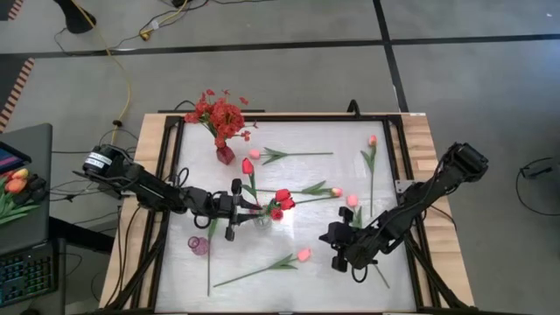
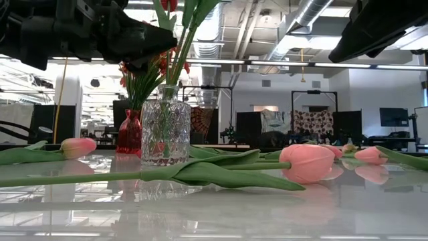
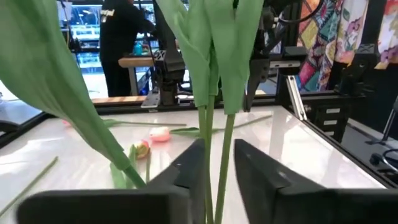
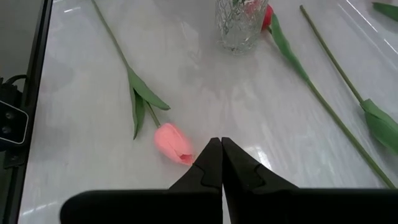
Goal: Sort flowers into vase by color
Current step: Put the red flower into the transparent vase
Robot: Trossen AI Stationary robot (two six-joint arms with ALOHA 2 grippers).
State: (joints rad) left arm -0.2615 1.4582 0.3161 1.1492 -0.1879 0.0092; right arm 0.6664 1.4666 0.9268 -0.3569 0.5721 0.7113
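A clear glass vase (image 1: 261, 217) (image 2: 165, 127) near the table's middle holds red tulips (image 1: 282, 201). My left gripper (image 1: 248, 208) (image 3: 217, 180) reaches level from the table's left to their stems above the vase's mouth, its fingers apart. A red vase (image 1: 225, 155) at the far side holds a spray of red blossoms (image 1: 219, 114). Pink tulips lie flat on the table (image 1: 254, 154) (image 1: 336, 192) (image 1: 372, 140) (image 1: 304, 255). My right gripper (image 1: 331, 241) (image 4: 221, 162) hovers shut, tipped down, just right of the near pink tulip (image 4: 174, 143). My left gripper's two fingers (image 3: 186, 171) stand on either side of two upright green stems (image 3: 224, 149), level and across them, above the vase. One stem runs right beside a finger; I cannot tell whether it touches. The stems stand in the vase.
A small purple vase (image 1: 199, 246) stands near the left front. A dark frame (image 1: 398, 175) borders the white table top. A tray of spare flowers (image 1: 13, 188) and a keyboard sit beyond the table's left. The front middle of the table top has a pink tulip lying across it.
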